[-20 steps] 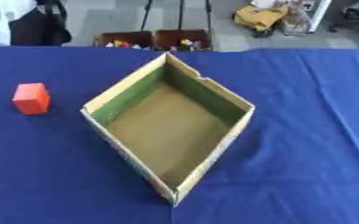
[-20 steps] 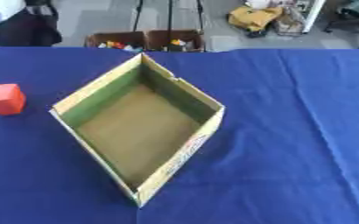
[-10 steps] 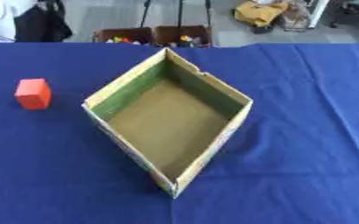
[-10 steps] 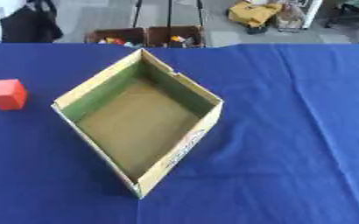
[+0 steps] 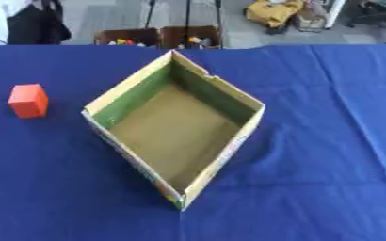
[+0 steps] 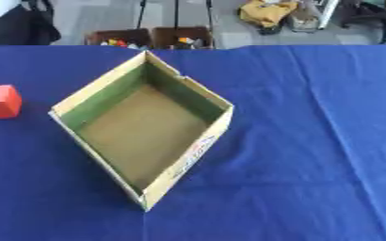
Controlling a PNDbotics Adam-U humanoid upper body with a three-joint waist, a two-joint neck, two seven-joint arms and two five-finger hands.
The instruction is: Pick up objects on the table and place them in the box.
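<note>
Nothing done yet, by the look of it; box (image 5: 176,136) open and empty, set cornerwise mid-cloth (image 5: 328,141); red cube (image 5: 28,100) alone to its left, near but apart, not yet lifted; no hand in either view, so grasp state impossible to tell; left to do: reach, lift cube, drop into box.

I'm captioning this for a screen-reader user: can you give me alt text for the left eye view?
An open cardboard box, empty inside, sits turned corner-on in the middle of a table covered in blue cloth. A small red block stands apart on the cloth to the box's left. Neither robot hand is in view.
</note>
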